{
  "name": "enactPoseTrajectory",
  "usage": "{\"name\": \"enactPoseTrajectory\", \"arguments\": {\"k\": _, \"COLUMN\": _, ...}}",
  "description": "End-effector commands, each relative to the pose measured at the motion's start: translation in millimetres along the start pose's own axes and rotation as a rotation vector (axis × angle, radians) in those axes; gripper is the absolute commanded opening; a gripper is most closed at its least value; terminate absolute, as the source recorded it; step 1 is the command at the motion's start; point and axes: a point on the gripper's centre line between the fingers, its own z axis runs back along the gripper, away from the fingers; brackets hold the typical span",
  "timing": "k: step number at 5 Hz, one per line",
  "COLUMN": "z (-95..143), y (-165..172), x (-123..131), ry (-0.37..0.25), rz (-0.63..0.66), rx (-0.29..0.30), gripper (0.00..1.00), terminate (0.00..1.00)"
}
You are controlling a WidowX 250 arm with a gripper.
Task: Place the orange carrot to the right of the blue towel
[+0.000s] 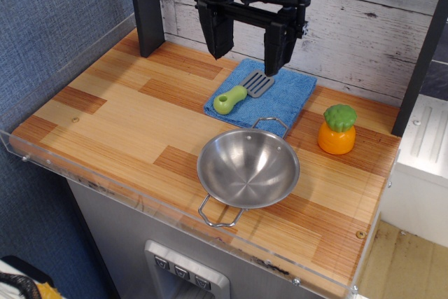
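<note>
Your gripper (248, 50) hangs with its two dark fingers spread apart, grasping nothing, above the far edge of the blue towel (280, 99). The arm above it is cut off by the frame's top. On the towel lies a grey spatula (243, 91) with a green handle. The orange carrot (337, 129) stands upright on the wooden counter (119, 117), just right of the towel. A steel bowl (248, 168) sits near the front.

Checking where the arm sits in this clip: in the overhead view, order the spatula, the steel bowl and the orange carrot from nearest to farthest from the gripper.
1. Spatula: on the blue towel, just below the open gripper.
2. Orange carrot: upright, right of the towel.
3. Steel bowl: toward the front edge.
</note>
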Motion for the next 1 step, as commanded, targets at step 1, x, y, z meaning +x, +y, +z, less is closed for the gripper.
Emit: {"name": "enactPoseTrajectory", "arguments": {"k": 1, "z": 7.9, "y": -1.6, "x": -0.2, "ry": -0.022, "rz": -0.003, "rx": 0.002, "gripper": 1.0, "terminate": 1.0}}
